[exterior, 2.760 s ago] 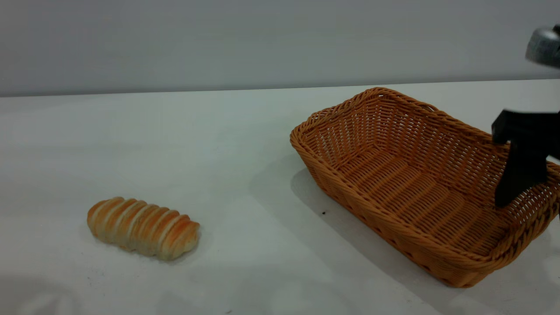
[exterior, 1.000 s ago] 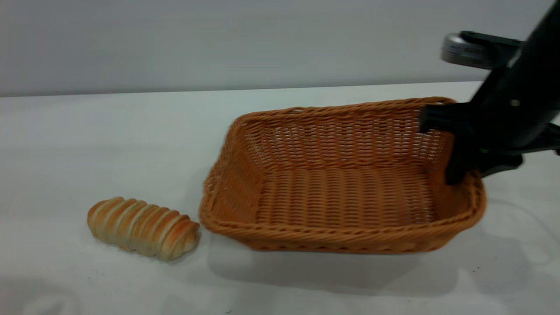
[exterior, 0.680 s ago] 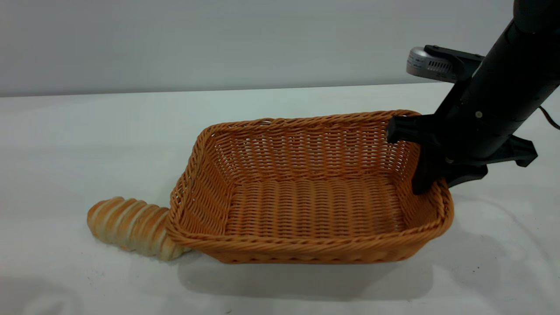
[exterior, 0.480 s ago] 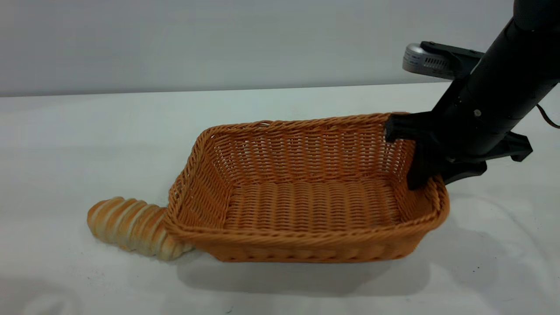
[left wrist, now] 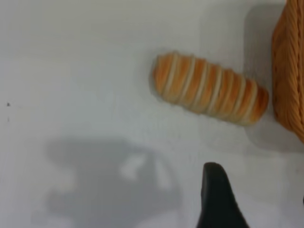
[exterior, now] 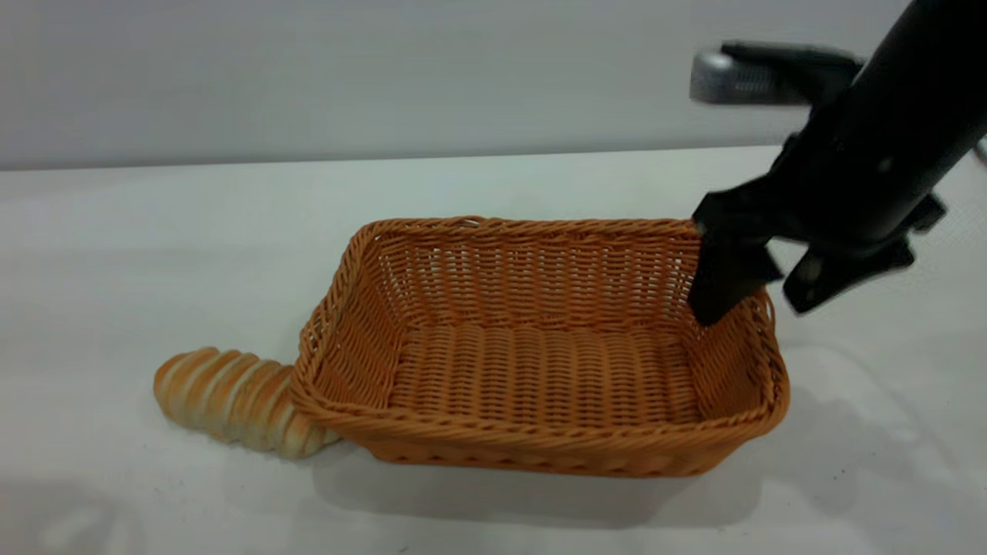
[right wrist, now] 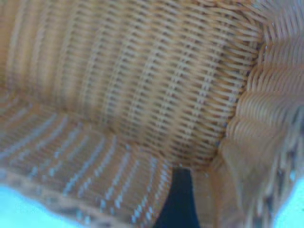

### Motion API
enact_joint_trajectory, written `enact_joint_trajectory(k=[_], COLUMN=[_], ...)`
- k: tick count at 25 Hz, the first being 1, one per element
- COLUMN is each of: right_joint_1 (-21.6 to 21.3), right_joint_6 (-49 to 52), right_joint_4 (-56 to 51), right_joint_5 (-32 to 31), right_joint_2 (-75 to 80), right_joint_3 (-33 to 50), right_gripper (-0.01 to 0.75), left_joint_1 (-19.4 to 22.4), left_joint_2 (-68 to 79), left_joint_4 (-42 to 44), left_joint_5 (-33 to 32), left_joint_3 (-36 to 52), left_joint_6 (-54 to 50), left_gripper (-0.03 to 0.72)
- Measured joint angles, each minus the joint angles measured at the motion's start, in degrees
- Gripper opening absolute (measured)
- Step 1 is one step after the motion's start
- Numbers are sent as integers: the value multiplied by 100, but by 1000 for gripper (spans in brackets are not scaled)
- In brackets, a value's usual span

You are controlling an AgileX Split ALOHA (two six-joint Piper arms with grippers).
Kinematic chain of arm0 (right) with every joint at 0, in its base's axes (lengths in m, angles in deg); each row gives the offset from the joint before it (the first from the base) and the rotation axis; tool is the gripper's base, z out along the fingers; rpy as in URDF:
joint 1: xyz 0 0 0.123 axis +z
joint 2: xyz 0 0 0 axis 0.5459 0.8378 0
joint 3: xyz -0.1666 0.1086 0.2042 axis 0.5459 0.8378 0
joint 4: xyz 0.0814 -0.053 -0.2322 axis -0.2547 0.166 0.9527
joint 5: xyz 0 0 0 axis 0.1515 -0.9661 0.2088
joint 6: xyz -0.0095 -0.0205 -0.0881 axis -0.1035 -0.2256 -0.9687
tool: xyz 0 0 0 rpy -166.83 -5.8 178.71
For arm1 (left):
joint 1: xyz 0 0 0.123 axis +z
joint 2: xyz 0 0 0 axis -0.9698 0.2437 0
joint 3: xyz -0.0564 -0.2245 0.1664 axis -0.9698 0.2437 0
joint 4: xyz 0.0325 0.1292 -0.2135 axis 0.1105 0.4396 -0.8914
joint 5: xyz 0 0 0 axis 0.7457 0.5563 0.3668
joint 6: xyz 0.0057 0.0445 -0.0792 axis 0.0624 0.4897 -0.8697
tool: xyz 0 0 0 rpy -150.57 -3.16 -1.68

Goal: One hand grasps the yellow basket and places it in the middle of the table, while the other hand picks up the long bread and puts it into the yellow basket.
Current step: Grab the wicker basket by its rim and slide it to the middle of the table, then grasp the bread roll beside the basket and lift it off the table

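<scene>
The right tool [exterior: 759, 289], spread astride the basket [exterior: 540, 362] wall at right of frame, is best lifting straight up to avoid snagging.

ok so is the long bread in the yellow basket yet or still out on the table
Still out. The long bread lies on the table against the outside of the yellow basket, whose floor is bare.

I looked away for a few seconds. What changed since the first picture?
The right gripper dragged the basket leftward and turned it square; its left corner now overlaps the bread. The fingers, one inside the right rim and one outside, have opened. The bread stayed where it was on the table.
</scene>
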Motion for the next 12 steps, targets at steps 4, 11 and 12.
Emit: enact_joint_trajectory(k=[4, 11, 12], right_joint_1=[0, 0, 0], right_joint_6=[-83, -88, -94], right_joint_4=[114, 107, 107], right_joint_5=[-464, -1294, -1404], right_joint_2=[-667, -2014, -2219], right_joint_3=[0, 23, 59], right_gripper=[660, 526, 520], left_joint_1=[0, 0, 0], left_joint_2=[451, 1838, 2068], left_joint_4=[-359, -1163, -1292], left_joint_5=[118, 454, 467], left_joint_3=[-11, -276, -376], left_joint_6=[-139, -205, -205], left_gripper=[490, 490, 490])
